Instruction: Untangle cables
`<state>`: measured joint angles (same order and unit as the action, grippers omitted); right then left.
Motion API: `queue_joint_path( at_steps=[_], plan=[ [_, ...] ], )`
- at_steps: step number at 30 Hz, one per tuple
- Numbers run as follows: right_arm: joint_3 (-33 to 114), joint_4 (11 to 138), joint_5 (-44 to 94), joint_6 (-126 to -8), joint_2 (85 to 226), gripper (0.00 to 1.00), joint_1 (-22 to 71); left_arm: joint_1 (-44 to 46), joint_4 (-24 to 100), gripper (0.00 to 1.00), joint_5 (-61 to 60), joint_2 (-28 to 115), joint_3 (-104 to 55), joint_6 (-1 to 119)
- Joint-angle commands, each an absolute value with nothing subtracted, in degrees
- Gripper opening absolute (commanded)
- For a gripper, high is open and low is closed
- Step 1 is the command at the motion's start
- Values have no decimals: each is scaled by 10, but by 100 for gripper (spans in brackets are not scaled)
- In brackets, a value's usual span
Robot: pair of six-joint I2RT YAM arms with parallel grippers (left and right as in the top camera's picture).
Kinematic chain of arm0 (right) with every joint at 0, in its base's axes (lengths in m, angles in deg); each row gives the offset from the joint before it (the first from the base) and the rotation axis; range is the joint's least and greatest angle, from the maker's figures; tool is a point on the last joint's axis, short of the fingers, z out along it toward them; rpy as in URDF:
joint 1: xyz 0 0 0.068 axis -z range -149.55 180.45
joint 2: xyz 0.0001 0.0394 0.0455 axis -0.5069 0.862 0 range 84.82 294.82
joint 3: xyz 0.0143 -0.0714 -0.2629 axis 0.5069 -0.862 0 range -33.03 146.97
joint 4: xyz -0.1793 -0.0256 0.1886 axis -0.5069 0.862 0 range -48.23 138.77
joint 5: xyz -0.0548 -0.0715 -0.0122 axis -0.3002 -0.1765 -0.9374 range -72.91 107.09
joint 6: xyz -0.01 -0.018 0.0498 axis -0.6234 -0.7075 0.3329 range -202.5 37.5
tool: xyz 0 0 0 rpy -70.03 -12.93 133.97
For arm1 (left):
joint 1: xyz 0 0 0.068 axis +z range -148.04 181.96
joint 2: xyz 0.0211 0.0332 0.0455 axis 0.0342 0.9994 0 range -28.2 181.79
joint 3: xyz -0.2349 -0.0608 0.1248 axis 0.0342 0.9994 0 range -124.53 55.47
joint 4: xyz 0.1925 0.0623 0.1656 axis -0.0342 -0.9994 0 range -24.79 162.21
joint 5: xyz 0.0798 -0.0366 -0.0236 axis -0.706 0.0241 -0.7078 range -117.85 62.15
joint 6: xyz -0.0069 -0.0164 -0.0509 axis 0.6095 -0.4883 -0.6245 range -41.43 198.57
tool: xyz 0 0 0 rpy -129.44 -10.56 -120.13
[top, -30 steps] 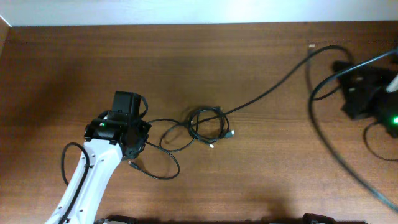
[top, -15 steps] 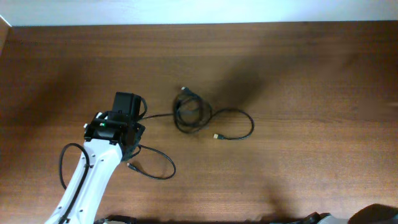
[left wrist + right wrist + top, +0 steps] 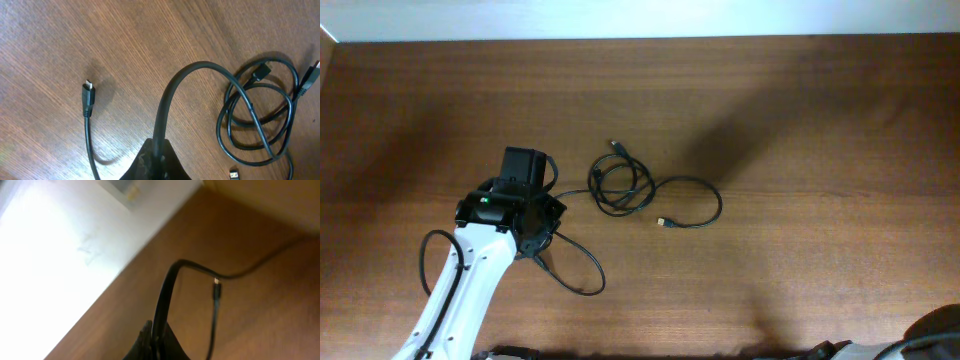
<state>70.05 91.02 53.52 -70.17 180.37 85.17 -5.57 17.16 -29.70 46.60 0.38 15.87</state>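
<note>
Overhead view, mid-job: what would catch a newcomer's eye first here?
The knot of black cables coiled near the middle of the wooden table, one tail curving right to a loose plug. Next, the left end effector, on a white arm at lower left, shut on a cable strand leading to that knot. The right end effector, nearly out of the overhead view, also pinches a black cord.

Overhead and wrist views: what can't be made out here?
- Right gripper: cut off beyond the overhead view's bottom-right corner; only the right wrist view shows it, shut on a thin black cord.
- Small plug, right wrist view: blurred, type unreadable.
- Bunched black cables: crossings too small overhead; left wrist view shows the whole coil.
- Left gripper, shut on another black cord: overhead, its own black body hides the grip.
</note>
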Motion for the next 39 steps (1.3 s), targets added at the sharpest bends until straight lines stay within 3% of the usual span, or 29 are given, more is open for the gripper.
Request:
queue_joint_path(
  at_steps=[1,9,27,39],
  plan=[
    [748,879,554,-741,1692,4,820,-53,173,0,-290,470,0,187],
    [759,887,557,-696,1628,4,780,-53,172,0,-288,470,0,187],
    [758,987,370,-733,1841,4,781,-53,177,0,-238,470,0,187],
    [712,993,-21,-733,1956,4,713,-53,177,0,-237,470,0,187]
  ],
)
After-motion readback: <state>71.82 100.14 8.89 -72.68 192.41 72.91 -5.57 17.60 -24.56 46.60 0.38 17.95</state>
